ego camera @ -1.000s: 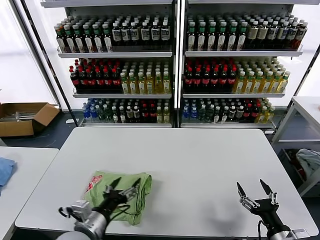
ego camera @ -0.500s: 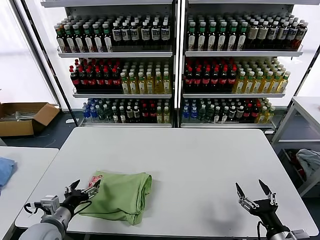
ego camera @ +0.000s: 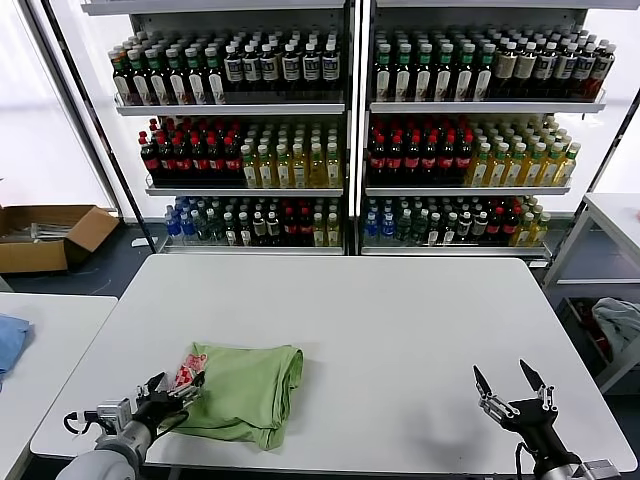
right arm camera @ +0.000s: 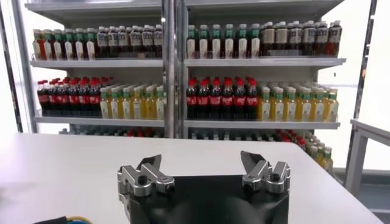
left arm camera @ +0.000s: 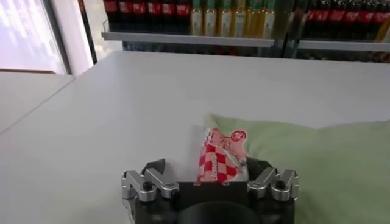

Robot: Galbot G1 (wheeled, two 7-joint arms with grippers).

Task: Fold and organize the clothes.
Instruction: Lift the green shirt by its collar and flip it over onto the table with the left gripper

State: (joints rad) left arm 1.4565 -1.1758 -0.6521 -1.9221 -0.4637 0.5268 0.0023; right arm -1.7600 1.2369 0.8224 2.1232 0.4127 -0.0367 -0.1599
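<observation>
Right now my left gripper [ego camera: 178, 392] sits at the near-left edge of the folded green shirt [ego camera: 245, 391], which lies on the white table [ego camera: 400, 330] towards its front-left corner. My jaws there are spread, one on either side of the flap carrying the red-and-white chest print [left arm camera: 219, 155]; I judge they are around that flap but not yet pinching it. My right gripper [ego camera: 512, 390] waits well away from the shirt, near the table's front-right corner, its jaws spread too and holding nothing.

What worries me is the softness of the cloth. If I close only on the top layer of the shirt, the fold beneath could open out when I lift or drag. If I close too shallow on the flap, it may slip free, and a sideways pull could draw the bundle towards the table's front edge, which lies close to the shirt on my side. The right side of the shirt looks bunched and rounded, so any tug from the left could worsen that ridge rather than flatten it.

As for writing: the print shows a red-and-white chequered patch with small lettering I cannot read. Behind the shirt, the shelves of bottles [ego camera: 250, 160] carry labels too small to make out.
</observation>
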